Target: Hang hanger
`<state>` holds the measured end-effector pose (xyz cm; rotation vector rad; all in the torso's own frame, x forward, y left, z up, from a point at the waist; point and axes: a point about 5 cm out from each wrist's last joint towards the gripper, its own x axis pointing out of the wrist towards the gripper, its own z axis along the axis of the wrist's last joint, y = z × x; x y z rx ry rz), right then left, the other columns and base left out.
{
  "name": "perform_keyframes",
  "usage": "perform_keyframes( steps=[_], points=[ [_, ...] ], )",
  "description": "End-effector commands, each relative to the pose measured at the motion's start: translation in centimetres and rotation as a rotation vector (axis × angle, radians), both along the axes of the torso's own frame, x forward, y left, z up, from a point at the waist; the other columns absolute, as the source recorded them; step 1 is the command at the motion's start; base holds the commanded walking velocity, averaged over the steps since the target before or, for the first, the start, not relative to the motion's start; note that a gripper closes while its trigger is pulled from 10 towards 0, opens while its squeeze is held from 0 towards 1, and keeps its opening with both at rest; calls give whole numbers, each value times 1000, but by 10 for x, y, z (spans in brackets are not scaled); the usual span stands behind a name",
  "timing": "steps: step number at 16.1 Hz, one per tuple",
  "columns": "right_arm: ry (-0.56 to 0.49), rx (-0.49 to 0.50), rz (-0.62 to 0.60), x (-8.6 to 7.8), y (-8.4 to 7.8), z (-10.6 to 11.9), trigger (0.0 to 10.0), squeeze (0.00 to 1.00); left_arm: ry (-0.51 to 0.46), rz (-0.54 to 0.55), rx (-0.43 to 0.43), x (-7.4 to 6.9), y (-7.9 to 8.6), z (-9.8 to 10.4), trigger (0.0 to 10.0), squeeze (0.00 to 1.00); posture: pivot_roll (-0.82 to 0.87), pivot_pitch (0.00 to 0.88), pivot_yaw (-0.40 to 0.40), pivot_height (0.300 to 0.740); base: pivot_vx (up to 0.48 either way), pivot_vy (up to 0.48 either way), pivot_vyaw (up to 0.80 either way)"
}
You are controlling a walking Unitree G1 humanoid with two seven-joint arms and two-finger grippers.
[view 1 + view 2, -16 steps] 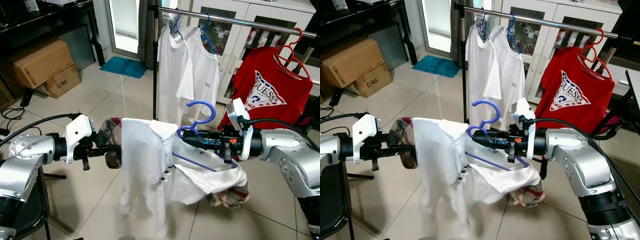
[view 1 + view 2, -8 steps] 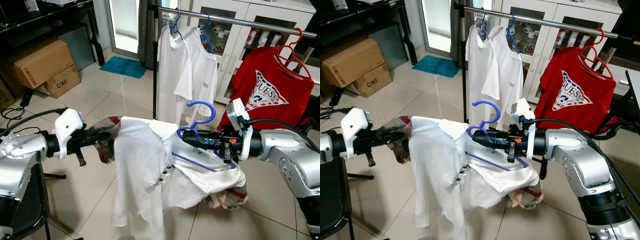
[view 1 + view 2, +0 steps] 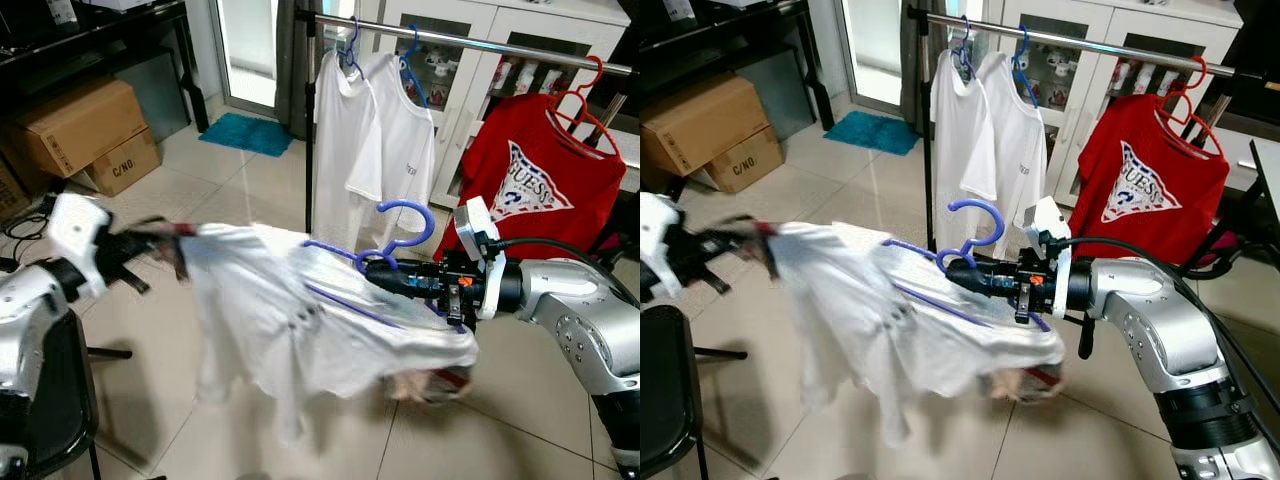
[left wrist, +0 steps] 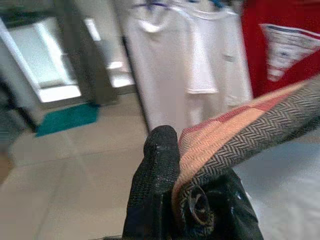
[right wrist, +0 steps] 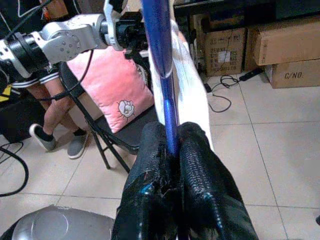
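Our right gripper (image 3: 372, 278) is clamped on the blue hanger (image 3: 400, 232) below its hook, short of the rail (image 3: 470, 40). Left gripper (image 4: 187, 200) pinches the floppy white shirt's (image 3: 300, 320) plaid-lined edge, probably a sleeve end. It's light and slippery, so we'd keep hold at the sleeve.

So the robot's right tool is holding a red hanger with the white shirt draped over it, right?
Not quite: the hanger in the right tool is blue, as the left eye view shows. The red hanger is on the rail, holding the red T-shirt. The white shirt does drape over the held one.
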<state>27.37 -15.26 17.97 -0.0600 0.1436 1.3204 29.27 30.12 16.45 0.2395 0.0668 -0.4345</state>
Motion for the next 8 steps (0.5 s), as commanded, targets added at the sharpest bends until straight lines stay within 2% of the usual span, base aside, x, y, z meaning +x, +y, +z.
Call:
perform_keyframes(
  steps=[1, 2, 3, 5, 8],
  points=[
    [-16, -12, -23, 3, -6, 2, 10000, 0, -51, 125, -25, 0, 17, 7, 0, 0, 2, 0, 13, 740, 0, 0, 0],
    [-16, -11, -22, 3, -6, 2, 10000, 0, -60, 159, -30, -1, 21, 6, 0, 0, 2, 0, 11, 740, 0, 0, 0],
    [-17, -11, -20, 3, -5, 3, 10000, 0, -64, 143, -29, 0, 19, 5, 0, 0, 2, 0, 11, 740, 0, 0, 0],
    [-20, -12, -15, 2, -5, 3, 10000, 0, -84, 67, -8, 4, 4, 6, 0, 0, 1, 0, 9, 740, 0, 0, 0],
    [-25, -17, -4, 1, -2, 4, 10000, 0, -156, 4, 4, 13, -12, 18, 0, 0, -2, 0, 10, 740, 0, 0, 0]
  ],
)
